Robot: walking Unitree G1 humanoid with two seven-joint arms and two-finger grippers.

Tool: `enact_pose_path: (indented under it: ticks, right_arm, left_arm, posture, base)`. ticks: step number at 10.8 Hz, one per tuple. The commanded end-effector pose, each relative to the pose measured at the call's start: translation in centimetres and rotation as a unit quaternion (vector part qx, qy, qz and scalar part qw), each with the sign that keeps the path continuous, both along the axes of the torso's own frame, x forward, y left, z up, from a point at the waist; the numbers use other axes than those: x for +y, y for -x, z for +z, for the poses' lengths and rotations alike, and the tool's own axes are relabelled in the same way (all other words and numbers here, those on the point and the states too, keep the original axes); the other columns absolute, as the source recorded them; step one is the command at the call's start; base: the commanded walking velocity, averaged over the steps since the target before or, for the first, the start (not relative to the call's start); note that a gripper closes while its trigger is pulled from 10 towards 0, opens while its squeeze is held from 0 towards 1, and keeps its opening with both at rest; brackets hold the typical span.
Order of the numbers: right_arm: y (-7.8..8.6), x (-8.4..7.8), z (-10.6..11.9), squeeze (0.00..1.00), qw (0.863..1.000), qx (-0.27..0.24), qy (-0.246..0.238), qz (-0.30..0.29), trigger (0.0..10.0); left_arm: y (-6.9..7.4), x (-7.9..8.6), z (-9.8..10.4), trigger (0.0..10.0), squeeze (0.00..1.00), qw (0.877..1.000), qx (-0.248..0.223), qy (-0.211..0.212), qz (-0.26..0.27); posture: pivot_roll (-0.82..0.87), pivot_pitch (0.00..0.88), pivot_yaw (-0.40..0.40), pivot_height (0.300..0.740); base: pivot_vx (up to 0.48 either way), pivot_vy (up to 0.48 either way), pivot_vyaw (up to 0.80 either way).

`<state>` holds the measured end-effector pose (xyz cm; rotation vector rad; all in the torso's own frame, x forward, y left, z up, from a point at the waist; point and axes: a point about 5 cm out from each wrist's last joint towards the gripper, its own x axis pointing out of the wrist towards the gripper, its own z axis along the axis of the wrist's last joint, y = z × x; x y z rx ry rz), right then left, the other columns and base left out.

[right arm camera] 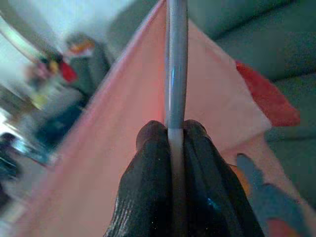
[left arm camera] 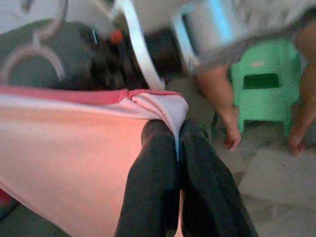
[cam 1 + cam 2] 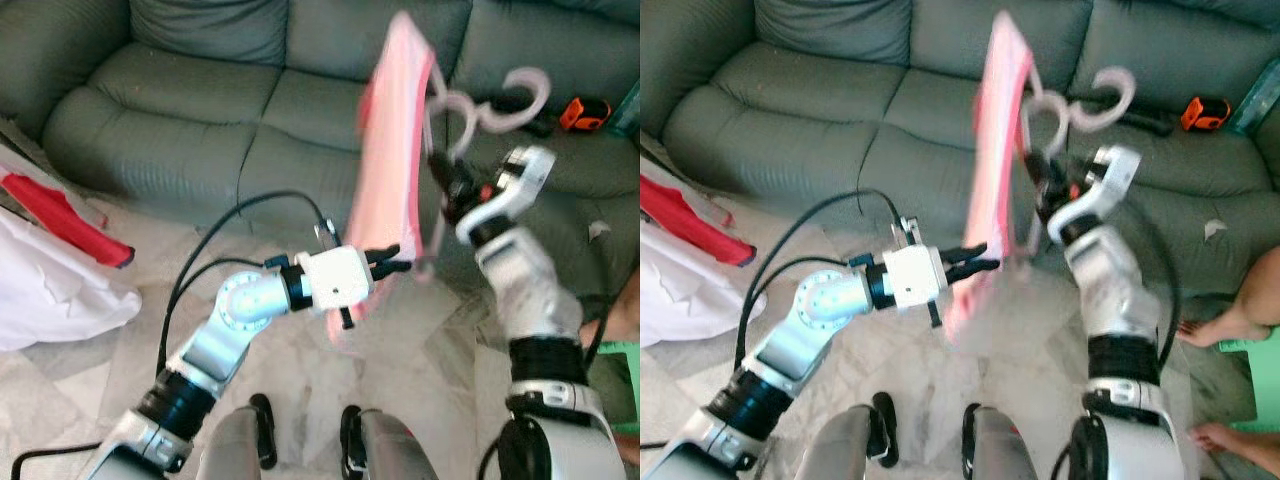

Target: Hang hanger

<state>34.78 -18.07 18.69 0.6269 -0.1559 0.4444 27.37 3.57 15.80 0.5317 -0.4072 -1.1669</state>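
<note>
While raised before a grey cushioned sofa (image 3: 200, 110), soft pink cloth (image 3: 385, 190) pinched by left gripper (image 3: 392, 260), smooth pale curved hanger (image 3: 470, 110) clamped in right gripper (image 3: 440, 170).

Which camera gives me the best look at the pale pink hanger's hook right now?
The left eye view: the pale pink plastic hanger shows its curled hook whole above the right gripper. The right eye view shows the same. The right wrist view has just a bar clamped between the fingers; the left wrist view, blurred loops.

Garment (image 3: 385, 180) hangs before the sofa (image 3: 200, 110), between 2 hands; stool (image 3: 622, 385) right.
</note>
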Motion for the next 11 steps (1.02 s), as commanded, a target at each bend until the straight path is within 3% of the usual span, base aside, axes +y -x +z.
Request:
enact_pose_path:
  ticks: [1,2,3,4,5,6,7,8,9,10,11]
  right_arm:
    - [0.3,0.0,1.8,0.0,0.999,-0.03,-0.035,0.011,10.0]
    - [0.9,0.2,3.1,0.0,0.995,-0.055,-0.073,0.039,10.0]
    - [1.2,0.2,3.2,0.0,0.993,-0.059,-0.082,0.052,10.0]
    - [1.8,0.7,3.1,0.0,0.994,-0.068,-0.027,0.081,10.0]
    - [1.7,1.0,2.2,0.0,0.992,-0.07,0.081,0.062,10.0]
    - [1.9,1.3,0.2,0.0,0.945,-0.102,0.308,0.044,10.0]
    - [2.1,1.2,-0.5,0.0,0.922,-0.115,0.367,0.043,10.0]
    - [2.1,1.0,-0.4,0.0,0.921,-0.126,0.369,0.017,10.0]
    - [2.1,1.1,0.1,0.0,0.914,-0.148,0.378,-0.016,10.0]
    - [2.1,1.4,0.5,0.0,0.899,-0.177,0.399,-0.046,10.0]
    - [2.1,1.7,0.4,0.0,0.892,-0.193,0.406,-0.053,10.0]
  left_arm:
    - [0.3,-0.2,-0.9,10.0,0.0,1.0,-0.002,-0.01,0.001]
    - [0.0,-0.1,-1.1,10.0,0.0,1.0,-0.003,0.001,0.026]
    - [-0.2,0.0,-1.4,10.0,0.0,0.999,-0.002,0.001,0.036]
    - [-0.2,0.1,-2.2,10.0,0.0,0.999,0.0,-0.006,0.047]
    - [-0.2,0.1,-2.4,10.0,0.0,0.999,0.008,-0.002,0.051]
    - [-0.2,0.0,-2.9,10.0,0.0,0.998,0.014,-0.006,0.054]
    - [-0.1,-0.1,-3.3,10.0,0.0,0.998,0.022,-0.005,0.056]
    - [-0.1,-0.2,-3.7,10.0,0.02,0.998,0.031,-0.006,0.058]
    - [-0.1,-0.3,-3.9,10.0,0.32,0.998,0.024,-0.007,0.066]
    - [-0.2,-0.4,-4.0,10.0,0.29,0.997,0.024,-0.006,0.069]
    - [-0.3,-0.5,-4.1,10.0,0.29,0.997,0.026,-0.004,0.07]
  posture:
    - [-0.06,0.219,-0.034,0.74]
    - [-0.06,0.217,-0.032,0.74]
    - [-0.06,0.215,-0.03,0.74]
    - [-0.07,0.215,-0.029,0.74]
    - [-0.07,0.215,-0.03,0.74]
    - [-0.07,0.214,-0.029,0.74]
    - [-0.07,0.214,-0.031,0.74]
    - [-0.07,0.214,-0.033,0.74]
    - [-0.07,0.214,-0.034,0.74]
    - [-0.07,0.214,-0.033,0.74]
    - [-0.07,0.212,-0.033,0.74]
  base:
    - [0.0,0.0,0.0]
    - [0.0,0.0,0.0]
    - [0.0,0.0,0.0]
    - [0.0,0.0,0.0]
    - [0.0,0.0,0.0]
    - [0.0,0.0,0.0]
    - [0.0,0.0,0.0]
    - [0.0,0.0,0.0]
    - [0.0,0.0,0.0]
    - [0.0,0.0,0.0]
    - [0.0,0.0,0.0]
